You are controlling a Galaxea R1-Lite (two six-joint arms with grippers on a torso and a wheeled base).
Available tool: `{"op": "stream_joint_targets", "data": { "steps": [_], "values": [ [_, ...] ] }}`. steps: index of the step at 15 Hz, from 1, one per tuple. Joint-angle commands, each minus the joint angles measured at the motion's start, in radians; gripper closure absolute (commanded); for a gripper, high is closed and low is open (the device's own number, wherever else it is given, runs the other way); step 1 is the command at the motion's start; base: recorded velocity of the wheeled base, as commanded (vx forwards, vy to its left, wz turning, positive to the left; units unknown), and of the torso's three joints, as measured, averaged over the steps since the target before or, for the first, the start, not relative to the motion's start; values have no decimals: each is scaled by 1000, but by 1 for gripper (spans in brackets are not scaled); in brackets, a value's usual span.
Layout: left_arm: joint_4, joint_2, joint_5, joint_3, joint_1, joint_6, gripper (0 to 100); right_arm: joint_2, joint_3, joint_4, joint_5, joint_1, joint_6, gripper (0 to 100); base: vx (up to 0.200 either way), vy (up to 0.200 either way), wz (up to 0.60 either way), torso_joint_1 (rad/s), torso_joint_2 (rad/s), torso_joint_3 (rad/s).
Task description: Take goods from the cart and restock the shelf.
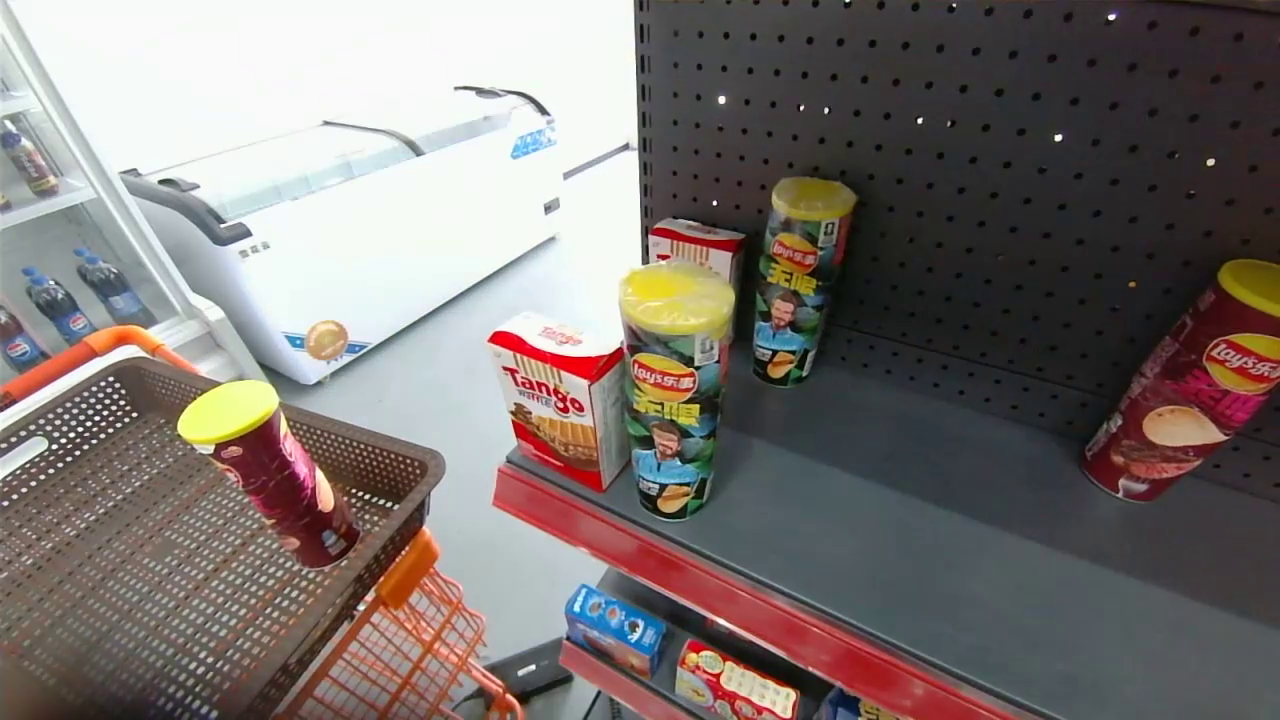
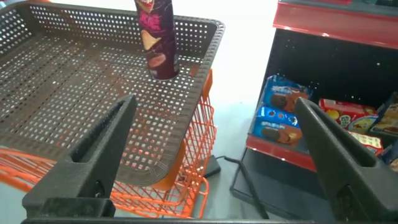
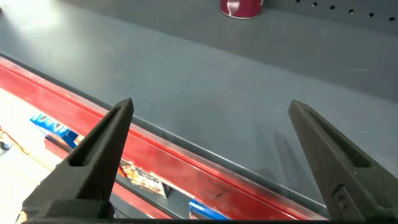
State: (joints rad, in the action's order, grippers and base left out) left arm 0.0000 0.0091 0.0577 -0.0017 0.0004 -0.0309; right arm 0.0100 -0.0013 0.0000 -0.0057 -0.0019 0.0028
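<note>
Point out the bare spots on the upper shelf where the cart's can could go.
Widest free patch: the shelf board between the front green can and the maroon can at the right, red lip to pegboard. Crowded at the left end: front wafer box, rear wafer box, rear green can.

A shop: stocked pegboard shelf [image 1: 900, 520], chest freezer [image 1: 380, 230], shopping cart [image 1: 120, 540].

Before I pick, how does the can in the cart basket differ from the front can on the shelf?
The cart can has a maroon body; the front shelf can is green and blue. The cart can stands alone in the brown basket; the front shelf can stands at the shelf edge, next to a red-and-white box. Both are upright tubes with yellow lids.
</note>
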Motion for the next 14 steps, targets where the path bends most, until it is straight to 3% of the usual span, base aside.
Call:
{"op": "stream_joint_targets", "data": {
  "steps": [1, 6, 8, 10, 11, 12, 13, 14],
  "values": [
    [0, 2, 1, 0, 0, 0, 0, 1, 0, 0, 0, 0, 0, 0, 0, 0, 0, 0, 0, 0],
    [5, 2, 2, -3, 0, -1, 0, 1, 1, 0, 0, 0, 0, 0, 0, 0, 0, 0, 0, 0],
    [3, 0, -27, -14, 1, -4, 0, 1, 0, 0, 0, 0, 0, 0, 0, 0, 0, 0, 0, 0],
    [63, 213, -58, -273, 3, -27, 0, 1, 0, 0, 0, 0, 0, 0, 0, 0, 0, 0, 0, 0],
    [74, 305, -61, -343, 0, -34, 0, 1, 0, 0, 0, 0, 0, 0, 0, 0, 0, 0, 0, 0],
    [72, 380, -62, -363, 3, -47, 0, 1, 0, 0, 0, 0, 0, 0, 0, 0, 0, 0, 0, 0],
    [64, 420, -84, -362, -39, -67, 0, 1, 1, 0, 0, 0, 0, 0, 0, 0, 0, 0, 0, 0],
    [69, 436, -185, -362, -111, -66, 0, 1, 1, 0, 0, 0, 0, 0, 0, 0, 0, 0, 0, 0]
  ]
}}
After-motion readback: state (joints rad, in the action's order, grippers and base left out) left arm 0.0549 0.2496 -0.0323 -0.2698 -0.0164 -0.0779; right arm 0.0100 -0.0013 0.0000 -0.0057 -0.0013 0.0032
